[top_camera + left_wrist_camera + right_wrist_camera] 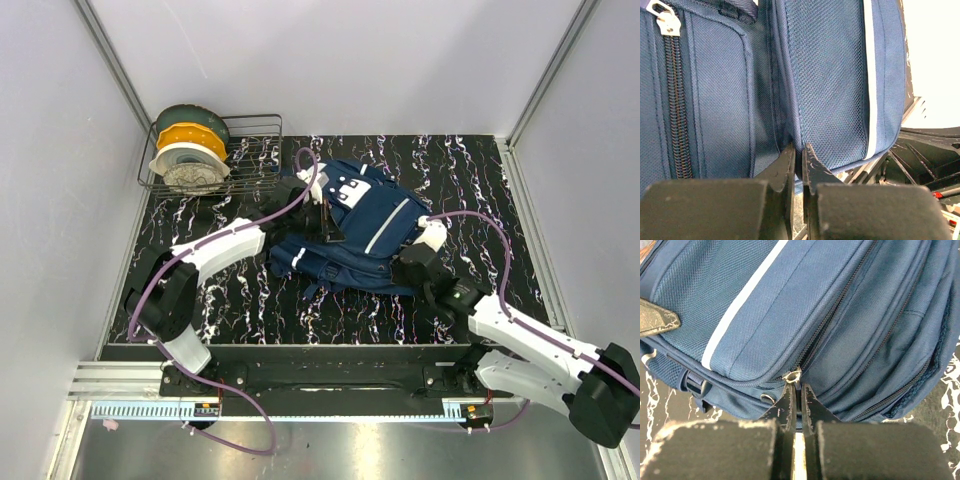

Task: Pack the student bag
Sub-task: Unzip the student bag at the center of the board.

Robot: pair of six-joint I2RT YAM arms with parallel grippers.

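Right gripper [796,390] is hard up against the student bag [850,300], its two black fingers all but touching, and the silver zipper pull [791,375] is nipped at their tips. That zipper climbs up and to the right across the navy fabric, with a second zipper curving beside it. A white stripe [740,302] slants over the upper panel. Black marbled table [950,390] shows at the right edge. A dark scuffed wedge [655,320] pokes in from the left.

Your top view is bright and evenly lit from above — only soft shadow beneath the student bag [350,240]. Your left wrist view blows out white at upper right; in both wrist views the near finger pads [705,207] [715,450] go soft.
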